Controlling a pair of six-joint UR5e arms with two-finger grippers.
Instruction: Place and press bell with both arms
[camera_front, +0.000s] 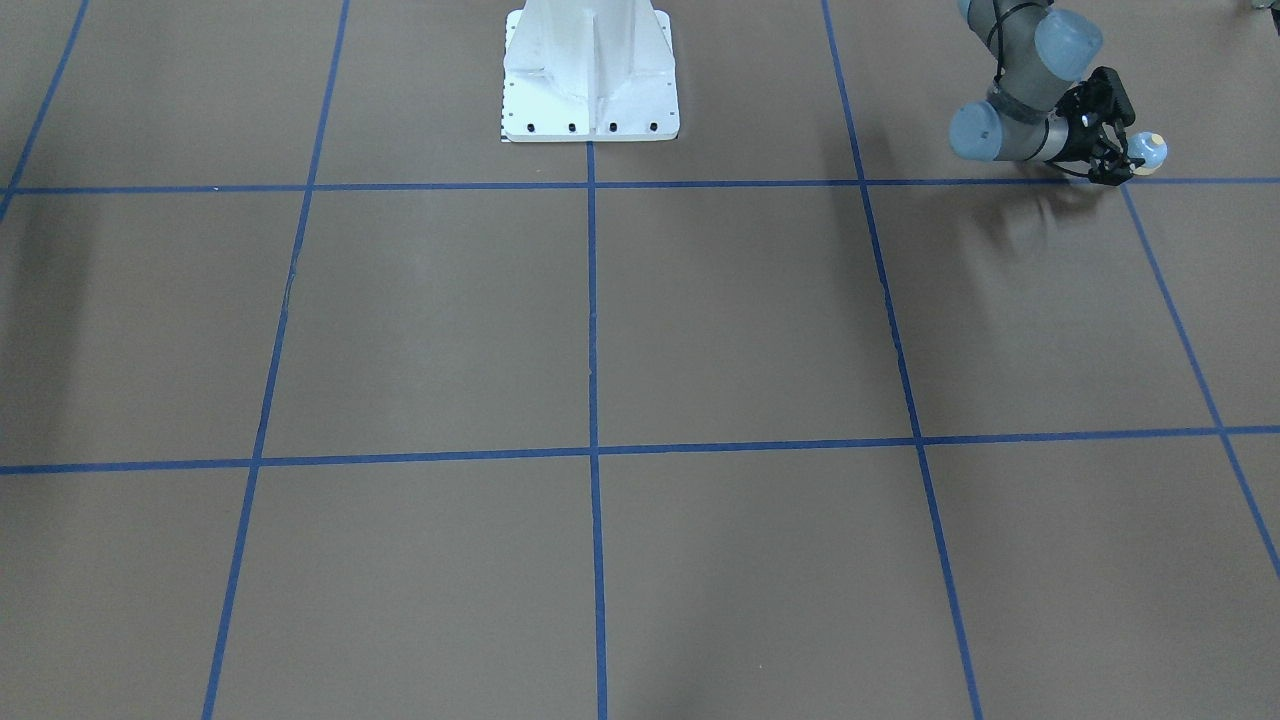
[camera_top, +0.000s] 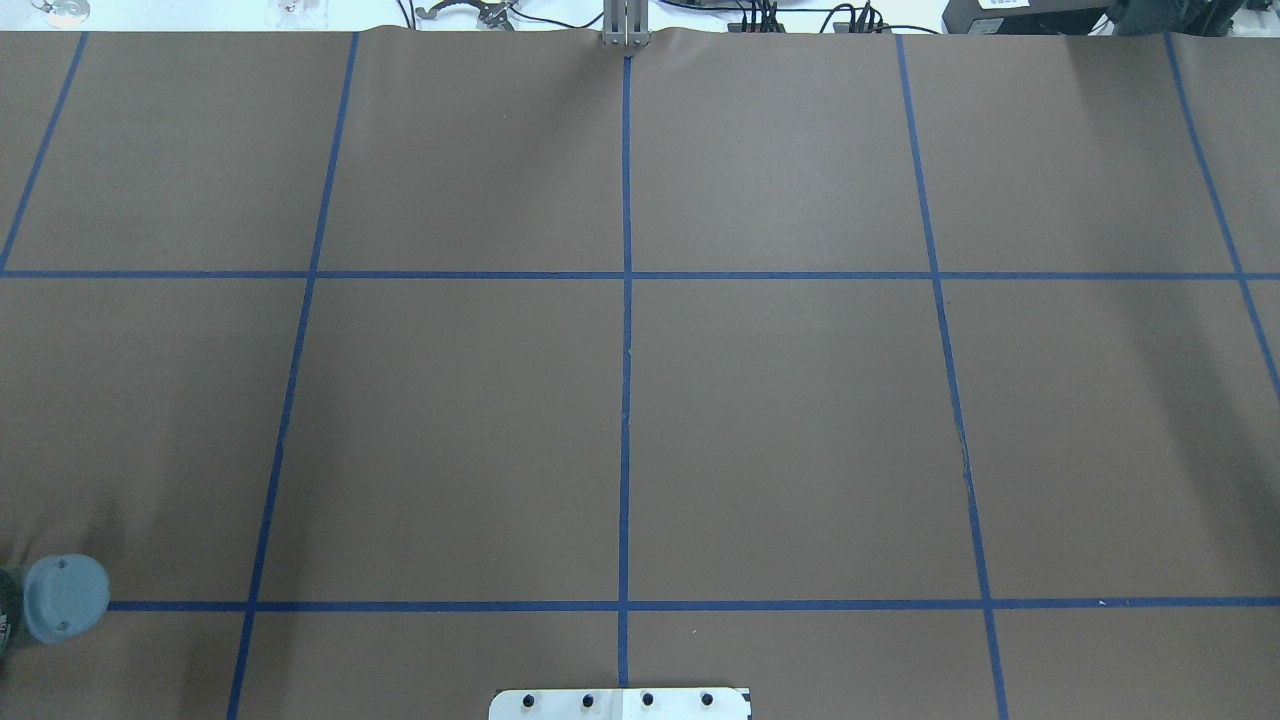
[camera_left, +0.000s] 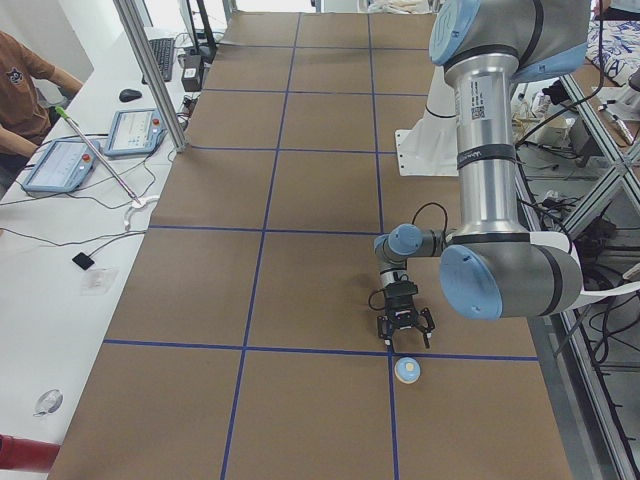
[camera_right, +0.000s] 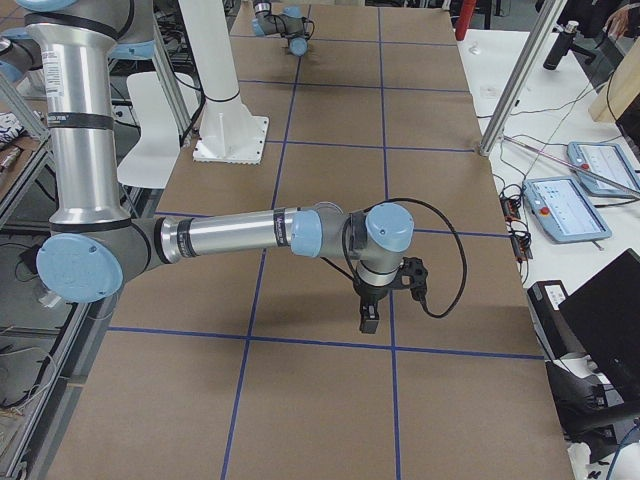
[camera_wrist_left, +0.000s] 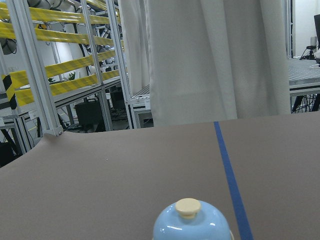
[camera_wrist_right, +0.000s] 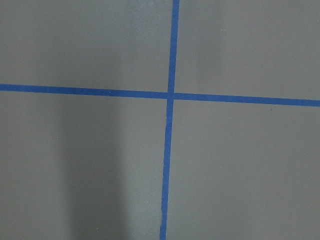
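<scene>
The bell (camera_left: 407, 371), a light-blue dome with a cream button, stands on the brown table near a blue tape line, at the robot's far left. It also shows in the front-facing view (camera_front: 1152, 151) and low in the left wrist view (camera_wrist_left: 191, 223). My left gripper (camera_left: 405, 341) is low over the table, open, just short of the bell and not touching it; it also shows in the front-facing view (camera_front: 1120, 165). My right gripper (camera_right: 368, 320) points down over a tape crossing at the table's other end, far from the bell. I cannot tell whether it is open or shut.
The white pedestal (camera_front: 590, 80) stands at the table's robot side. Blue tape lines (camera_wrist_right: 170, 95) divide the brown table into squares. Side benches hold tablets (camera_left: 60, 165) and cables, with a metal post (camera_left: 150, 70) at the edge. A person (camera_left: 20, 80) sits there.
</scene>
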